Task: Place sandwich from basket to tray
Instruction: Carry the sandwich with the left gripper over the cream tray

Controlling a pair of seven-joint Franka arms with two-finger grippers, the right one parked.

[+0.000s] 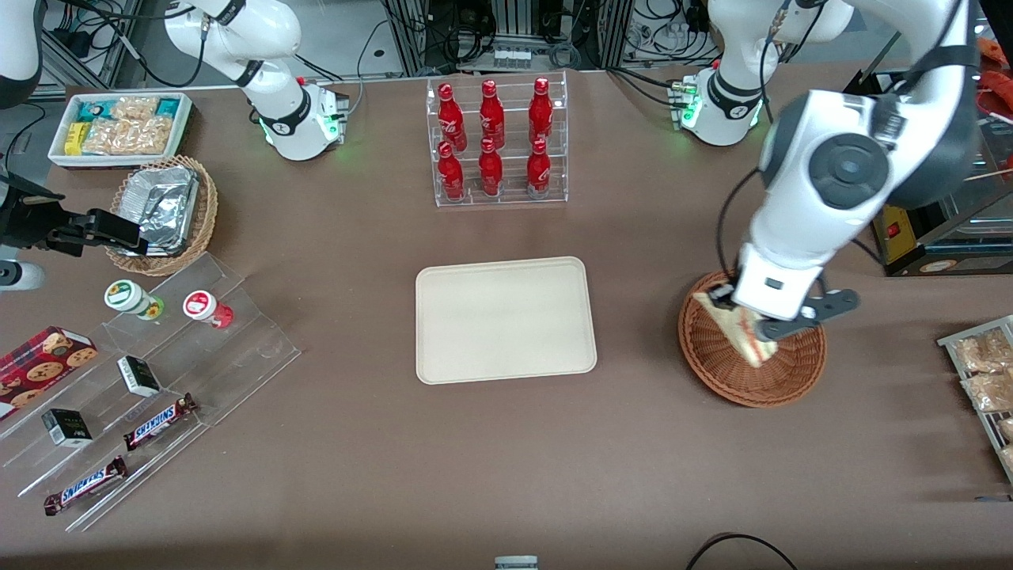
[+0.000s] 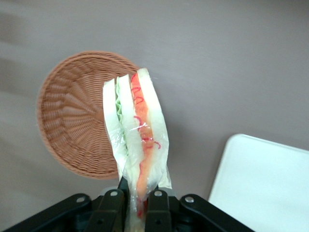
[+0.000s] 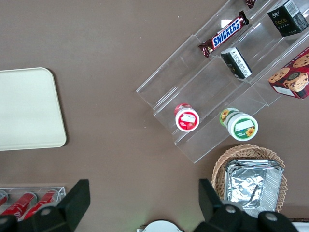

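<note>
My left gripper hangs above the round reddish-brown basket, shut on the sandwich. The wrapped wedge of white bread with green and red-pink filling is pinched at its narrow end between the two fingers and lifted clear of the basket, which has nothing else in it. The cream-beige tray lies flat at the table's middle, toward the parked arm from the basket, with nothing on it; one corner of the tray shows in the left wrist view.
A clear rack of red bottles stands farther from the front camera than the tray. At the parked arm's end are a tan basket with foil containers, a white snack bin and acrylic steps with cups and candy bars. Packets lie at the working arm's end.
</note>
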